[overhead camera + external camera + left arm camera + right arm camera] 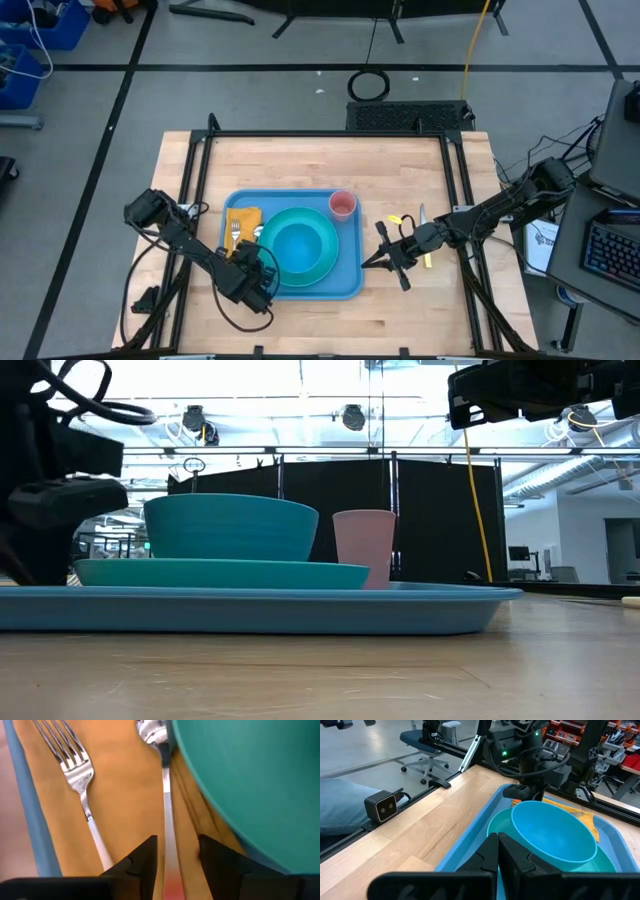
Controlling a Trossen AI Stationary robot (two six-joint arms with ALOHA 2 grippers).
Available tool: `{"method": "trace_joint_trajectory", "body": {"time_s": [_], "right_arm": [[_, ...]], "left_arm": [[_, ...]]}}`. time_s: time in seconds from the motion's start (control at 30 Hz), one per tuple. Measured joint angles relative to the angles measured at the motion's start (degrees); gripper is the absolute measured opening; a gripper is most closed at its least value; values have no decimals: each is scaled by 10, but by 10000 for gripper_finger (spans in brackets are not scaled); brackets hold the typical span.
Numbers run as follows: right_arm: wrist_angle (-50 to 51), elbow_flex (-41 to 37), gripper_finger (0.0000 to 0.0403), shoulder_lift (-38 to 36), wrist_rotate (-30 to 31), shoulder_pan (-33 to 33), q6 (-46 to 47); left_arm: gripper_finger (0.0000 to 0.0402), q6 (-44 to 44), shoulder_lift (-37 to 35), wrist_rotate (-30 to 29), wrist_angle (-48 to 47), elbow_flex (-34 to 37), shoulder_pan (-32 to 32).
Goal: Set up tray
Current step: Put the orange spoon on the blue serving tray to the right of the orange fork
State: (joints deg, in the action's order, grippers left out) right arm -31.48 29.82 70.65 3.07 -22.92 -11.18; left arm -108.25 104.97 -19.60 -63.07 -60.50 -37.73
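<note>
Fingers of the left gripper (172, 860) stand parted astride the handle of a silver metal spoon (162, 795), not pinching it. Right gripper (497, 852): fingers pressed together, holding nothing, beside the large light-blue plastic tray (350, 280), which lies mid-worktop. Tray carries orange napkin (125, 795), fork (80, 780), teal plate (325, 262), blue bowl (298, 245), pink cup (342, 204). Judged nearly complete; yellow-handled cutlery (424, 235) remains on the worktop.

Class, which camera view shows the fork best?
The left wrist view: the fork is at its left, lying on the orange napkin. The high view shows it tiny; the low view hides it; the right wrist view barely shows it.
</note>
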Motion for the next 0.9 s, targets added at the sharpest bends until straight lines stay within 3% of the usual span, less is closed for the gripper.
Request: {"method": "trace_joint_trajectory", "body": {"time_s": [0.9], "right_arm": [[-1, 0, 0, 6, -1, 11, 3]], "left_arm": [[122, -2, -22, 11, 0, 10, -2]]}}
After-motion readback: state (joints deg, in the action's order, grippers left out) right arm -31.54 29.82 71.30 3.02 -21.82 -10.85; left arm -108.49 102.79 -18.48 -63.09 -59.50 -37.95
